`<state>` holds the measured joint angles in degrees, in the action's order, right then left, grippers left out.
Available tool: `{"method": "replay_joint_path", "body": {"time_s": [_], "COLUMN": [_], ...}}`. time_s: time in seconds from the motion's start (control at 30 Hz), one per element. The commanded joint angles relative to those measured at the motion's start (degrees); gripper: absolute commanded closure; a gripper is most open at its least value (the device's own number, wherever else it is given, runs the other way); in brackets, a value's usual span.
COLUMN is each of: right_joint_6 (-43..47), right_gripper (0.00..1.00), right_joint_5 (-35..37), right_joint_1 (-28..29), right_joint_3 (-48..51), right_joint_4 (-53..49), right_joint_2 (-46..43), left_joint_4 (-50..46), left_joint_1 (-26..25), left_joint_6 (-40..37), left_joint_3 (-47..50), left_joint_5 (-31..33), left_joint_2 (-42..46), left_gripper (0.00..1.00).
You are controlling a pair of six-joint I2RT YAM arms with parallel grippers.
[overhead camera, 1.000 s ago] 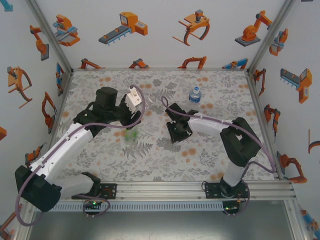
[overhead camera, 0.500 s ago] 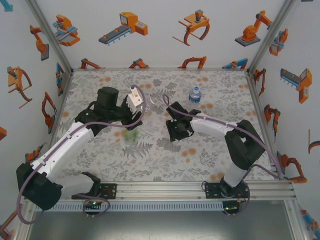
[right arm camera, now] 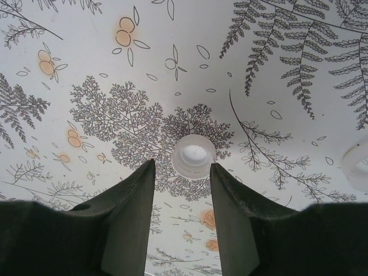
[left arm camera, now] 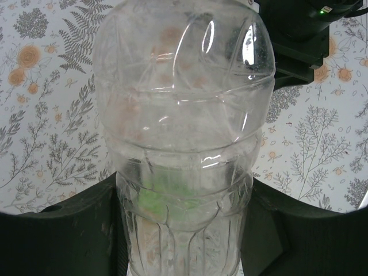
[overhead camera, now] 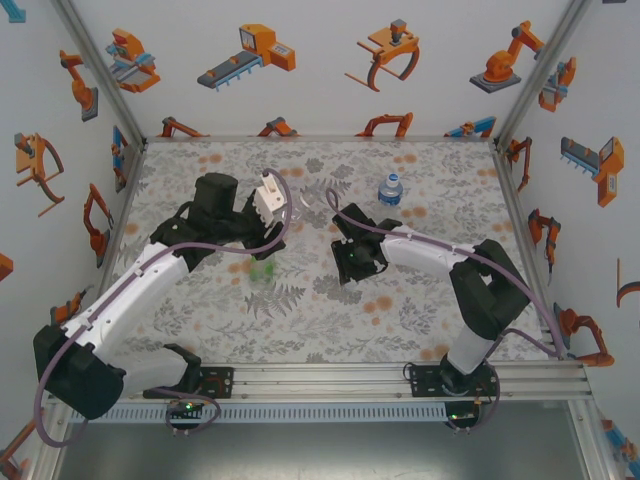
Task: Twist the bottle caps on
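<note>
- Clear ribbed plastic: the plain bottle (left arm camera: 184, 132) is clamped in the left claw (left arm camera: 184, 230), with one dark finger pressed against each side of its body.
- A green patch shows through its wall. In the top view the green-tinted bottle (overhead camera: 263, 268) is held above the table (overhead camera: 420, 320) in that claw, left of the table's middle.
- The right claw (right arm camera: 182, 165) hangs low over the table near its middle. Its jaws are a narrow gap apart and hold nothing.
- A white bottle cap (right arm camera: 194, 156) lies on the floral print just past the fingertips and in line with the gap. It is nearer the right-hand tip in the wrist view, and I cannot tell whether that tip touches it.
- A second cap (right arm camera: 357, 164) lies on the table off to that same side, apart from the claw.
- The blue-labelled bottle (overhead camera: 390, 188) stands upright toward the far edge, right of the middle, apart from both claws.
</note>
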<state>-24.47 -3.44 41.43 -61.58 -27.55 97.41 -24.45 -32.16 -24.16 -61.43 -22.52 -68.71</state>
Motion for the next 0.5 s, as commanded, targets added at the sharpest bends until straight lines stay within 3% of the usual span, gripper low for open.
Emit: {"method": "replay_joint_path", "body": {"time_s": [0.0, 0.47], "right_joint_6": [-0.7, -0.5], "right_gripper": [0.58, 0.57], "right_joint_5": [-0.2, -0.5], "right_joint_1": [-0.1, -0.1], "right_joint_3": [0.6, 0.8], "right_joint_4": [0.5, 0.6], "right_joint_2": [0.5, 1.7], "left_joint_4": [-0.1, -0.1], "left_joint_1": [0.2, 0.2], "left_joint_6": [1.0, 1.2], "left_joint_3": [-2.0, -2.0], "left_joint_5": [-1.0, -0.9], "left_joint_2": [-0.4, -0.6], "left_gripper": [0.8, 0.79]}}
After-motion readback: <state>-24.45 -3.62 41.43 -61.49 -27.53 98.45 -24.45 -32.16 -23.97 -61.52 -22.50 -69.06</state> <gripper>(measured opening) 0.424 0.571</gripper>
